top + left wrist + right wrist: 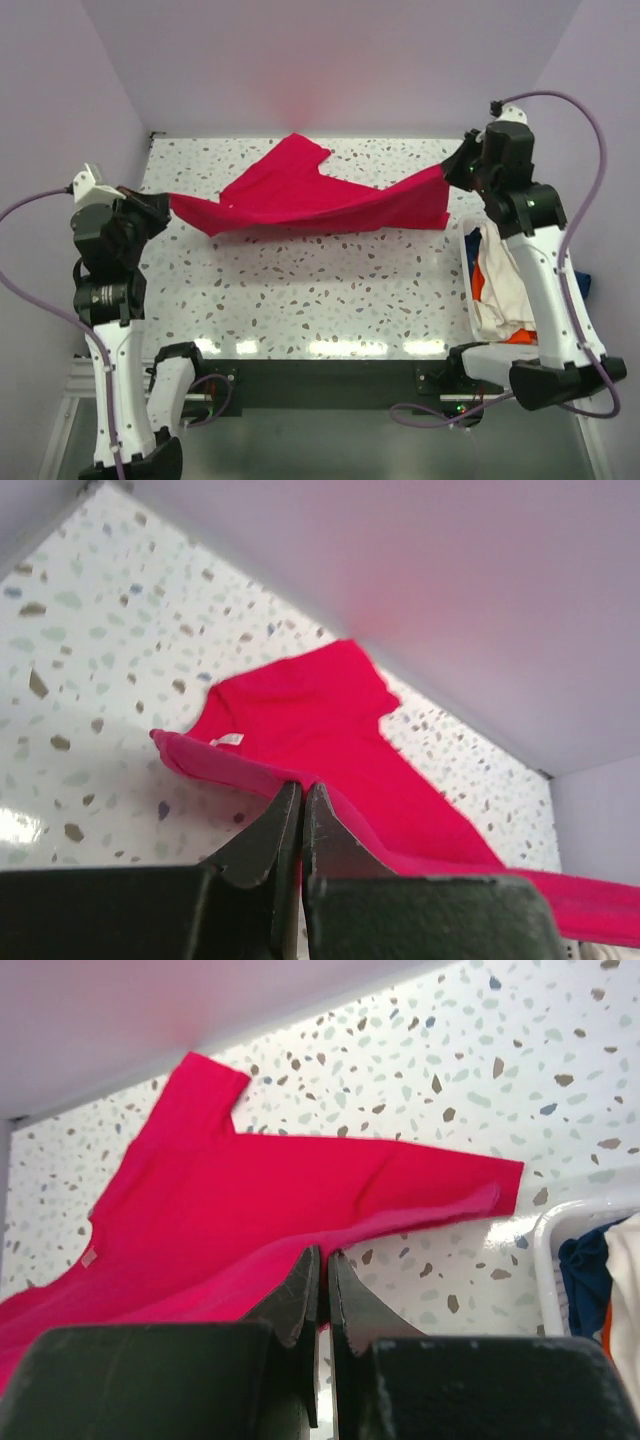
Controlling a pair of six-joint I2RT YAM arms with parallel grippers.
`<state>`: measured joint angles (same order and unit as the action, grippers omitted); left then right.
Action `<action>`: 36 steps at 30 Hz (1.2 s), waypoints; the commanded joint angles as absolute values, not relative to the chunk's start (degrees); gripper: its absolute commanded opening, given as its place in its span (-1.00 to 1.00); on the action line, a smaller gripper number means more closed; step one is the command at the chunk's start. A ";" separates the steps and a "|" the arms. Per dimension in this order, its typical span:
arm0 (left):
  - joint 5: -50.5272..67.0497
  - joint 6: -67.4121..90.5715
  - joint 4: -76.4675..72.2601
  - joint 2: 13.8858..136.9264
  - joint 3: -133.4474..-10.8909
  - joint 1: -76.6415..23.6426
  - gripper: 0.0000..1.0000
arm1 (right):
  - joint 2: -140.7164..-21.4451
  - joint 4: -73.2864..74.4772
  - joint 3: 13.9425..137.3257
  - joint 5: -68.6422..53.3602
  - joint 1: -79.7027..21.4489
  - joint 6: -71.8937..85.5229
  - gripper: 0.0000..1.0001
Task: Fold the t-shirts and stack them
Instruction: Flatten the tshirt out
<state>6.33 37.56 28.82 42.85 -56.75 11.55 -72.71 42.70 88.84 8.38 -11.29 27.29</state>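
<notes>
I have both claws clamped on the crimson-red cloth short-sleeved t-shirt (310, 195), which spans the far half of the speckled white surface (330, 290).

My left claw (303, 790) sits near the left edge with its jaws pressed together on one end of the red cloth. My right claw (320, 1257) sits near the far right corner, pinched the same way on the other end. The shirt runs taut between them, sagging a little in the middle, and one sleeve lies flat toward the far edge. At the right edge, beside my right arm, the white plastic basket (560, 1222) holds a cream-white shirt (500, 285), an orange shirt (480, 290) and a dark blue shirt (585, 1270), bunched together unfolded.
</notes>
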 commanded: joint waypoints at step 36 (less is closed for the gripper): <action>27.69 49.31 -11.59 106.80 -134.40 13.53 -1.00 | -108.89 10.54 140.70 1.23 -10.90 32.70 -1.00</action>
<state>26.83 48.12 -0.25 116.49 -133.88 11.49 -118.56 24.43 137.19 -0.62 -11.20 32.34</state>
